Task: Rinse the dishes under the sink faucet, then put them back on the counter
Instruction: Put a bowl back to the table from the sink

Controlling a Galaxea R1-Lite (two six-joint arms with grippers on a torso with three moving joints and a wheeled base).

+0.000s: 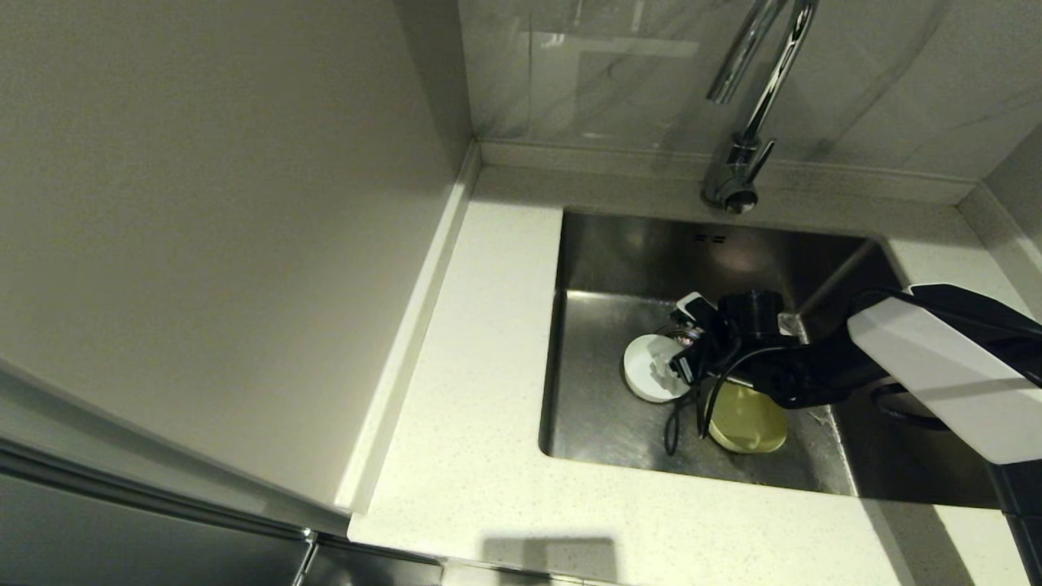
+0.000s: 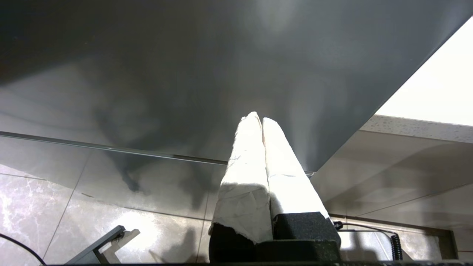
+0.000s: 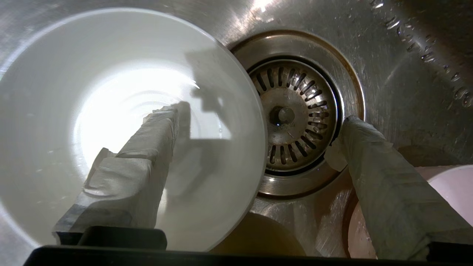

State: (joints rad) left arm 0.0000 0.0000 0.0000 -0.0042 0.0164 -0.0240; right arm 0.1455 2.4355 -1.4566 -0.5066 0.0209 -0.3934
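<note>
My right gripper (image 1: 680, 340) is down in the sink (image 1: 602, 407), open, straddling the rim of the white bowl (image 1: 645, 373). In the right wrist view one finger (image 3: 155, 140) is inside the white bowl (image 3: 74, 111) and the other finger (image 3: 369, 155) is beside the drain strainer (image 3: 295, 114); the gripper (image 3: 260, 118) holds nothing. The yellow bowl (image 1: 749, 419) lies in the basin under the wrist, and its edge (image 3: 255, 236) shows in that view too. The pink bowl (image 3: 456, 184) is next to the outer finger. The faucet (image 1: 757, 89) stands behind the basin, with no water visible. My left gripper (image 2: 260, 119) hangs shut and parked.
The speckled counter (image 1: 472, 366) runs left of and in front of the sink, bounded by a tall panel (image 1: 203, 203) on the left. Droplets cling to the sink wall (image 3: 425, 44). Below the left gripper are a dark cabinet front (image 2: 184, 74) and a tiled floor (image 2: 55, 207).
</note>
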